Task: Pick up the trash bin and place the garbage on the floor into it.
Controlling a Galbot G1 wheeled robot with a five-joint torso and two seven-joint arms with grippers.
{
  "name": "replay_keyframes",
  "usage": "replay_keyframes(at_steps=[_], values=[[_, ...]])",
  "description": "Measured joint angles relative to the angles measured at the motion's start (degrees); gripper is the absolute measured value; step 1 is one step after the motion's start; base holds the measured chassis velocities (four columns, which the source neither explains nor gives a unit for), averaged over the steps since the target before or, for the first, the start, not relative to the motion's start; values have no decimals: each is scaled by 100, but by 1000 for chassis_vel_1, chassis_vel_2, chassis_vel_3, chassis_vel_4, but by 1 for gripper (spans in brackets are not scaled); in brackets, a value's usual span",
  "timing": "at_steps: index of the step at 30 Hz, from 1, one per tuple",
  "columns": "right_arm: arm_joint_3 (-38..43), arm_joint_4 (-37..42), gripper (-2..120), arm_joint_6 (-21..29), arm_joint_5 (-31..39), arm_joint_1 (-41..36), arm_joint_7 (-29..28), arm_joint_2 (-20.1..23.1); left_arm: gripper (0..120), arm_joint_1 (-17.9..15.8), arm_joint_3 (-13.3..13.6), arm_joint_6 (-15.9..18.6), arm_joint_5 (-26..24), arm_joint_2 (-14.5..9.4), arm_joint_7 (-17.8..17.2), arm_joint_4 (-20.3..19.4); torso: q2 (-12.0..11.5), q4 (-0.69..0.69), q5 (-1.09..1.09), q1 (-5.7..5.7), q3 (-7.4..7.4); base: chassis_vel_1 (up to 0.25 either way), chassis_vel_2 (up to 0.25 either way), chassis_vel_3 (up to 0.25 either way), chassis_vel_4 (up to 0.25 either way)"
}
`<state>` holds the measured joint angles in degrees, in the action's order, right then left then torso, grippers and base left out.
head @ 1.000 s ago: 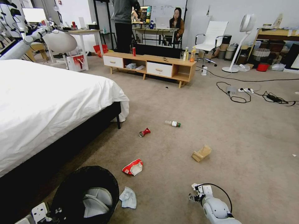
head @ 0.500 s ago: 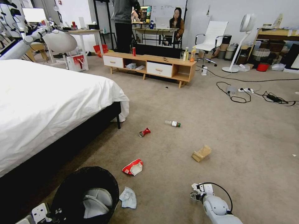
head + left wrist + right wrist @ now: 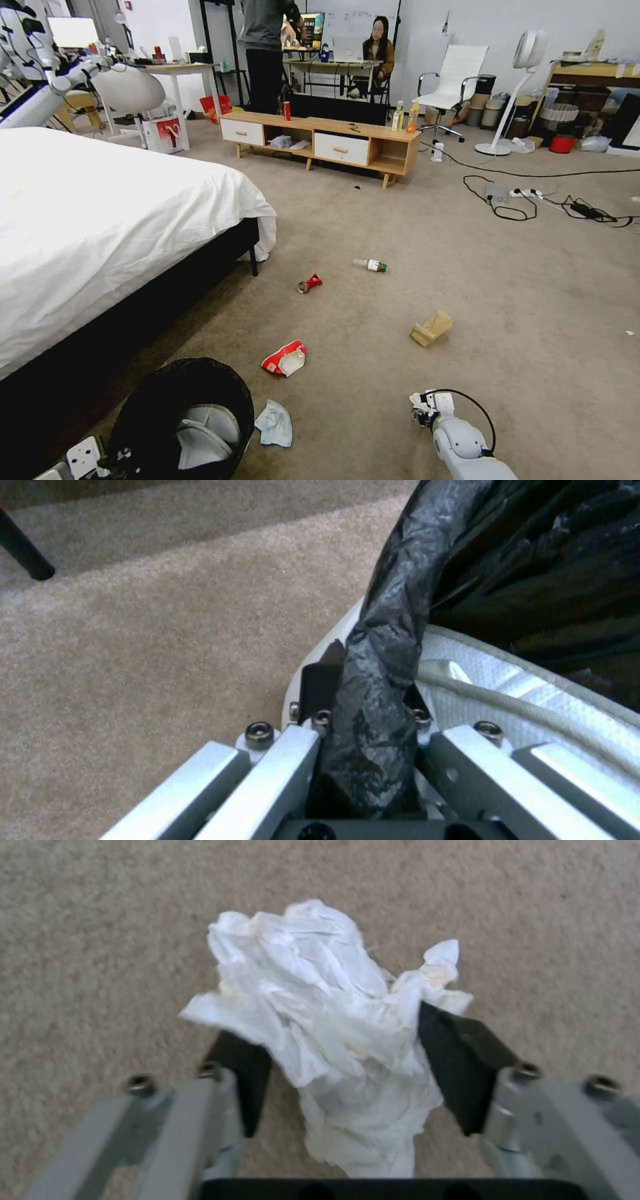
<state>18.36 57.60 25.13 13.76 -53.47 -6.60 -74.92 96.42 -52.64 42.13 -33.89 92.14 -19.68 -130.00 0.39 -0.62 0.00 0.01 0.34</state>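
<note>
While the left gripper point(image 3: 363, 730) clamps the bag-covered rim of the trash bin point(image 3: 180, 413), the bin sits low at the robot's left front, mouth open upward, close to the foot of the bed point(image 3: 100, 220). Left fingers closed on rim and black liner together; white bin wall visible on the inner side.

Right gripper point(image 3: 353, 1065): fingers closing around a crumpled white tissue point(image 3: 320, 1010), still lying on bare carpet. In the head view the right gripper point(image 3: 423, 410) lies well to the right of the bin, at about the same depth.

Key relation: bin mouth lies to the left of the still-empty right gripper, across open carpet. Judgement: the coming move is to close on the tissue, then a leftward carry over the rim, then release; or the left arm brings the bin rightward.

Other litter, placed from the bin:
- second tissue point(image 3: 275, 423) just beside its right rim
- red-and-white packet point(image 3: 285, 358) near, beyond the rim
- paper bag point(image 3: 431, 328) farther right
- crushed can point(image 3: 309, 283) and small bottle point(image 3: 370, 265) well beyond.
</note>
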Motion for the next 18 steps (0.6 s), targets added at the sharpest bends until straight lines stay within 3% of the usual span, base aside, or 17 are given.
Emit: replay_keyframes(at_steps=[1,3,7,9,13,14,18], values=[[0,0,53,0,0,0,0,0,2,0,0,0,0,0,0,0,0,0,0,0,0,0,0,0,0],[-35,-137,38,-92,-55,68,2,-54,2,8,-19,0,-5,0,8,0,0,0,-1,0,0,0,0,0,0],[-61,-267,29,-173,-116,129,6,-112,2,8,-33,-7,-16,0,15,6,1,0,-2,0,-1,0,0,0,0],[-76,-374,17,-245,-193,168,12,-174,2,1,-37,-9,-20,0,18,26,2,-1,-3,0,-1,0,0,0,0],[-83,-400,8,-281,-220,164,15,-190,2,-11,-37,-12,-21,0,20,56,2,2,0,0,-1,0,0,0,0],[-83,-365,1,-287,-231,127,11,-181,2,-19,-34,-13,-16,0,20,73,1,4,2,0,-1,0,0,0,0],[-83,-293,0,-287,-232,63,7,-152,2,-35,-19,-13,-9,0,20,93,1,3,2,0,0,0,0,0,0]])
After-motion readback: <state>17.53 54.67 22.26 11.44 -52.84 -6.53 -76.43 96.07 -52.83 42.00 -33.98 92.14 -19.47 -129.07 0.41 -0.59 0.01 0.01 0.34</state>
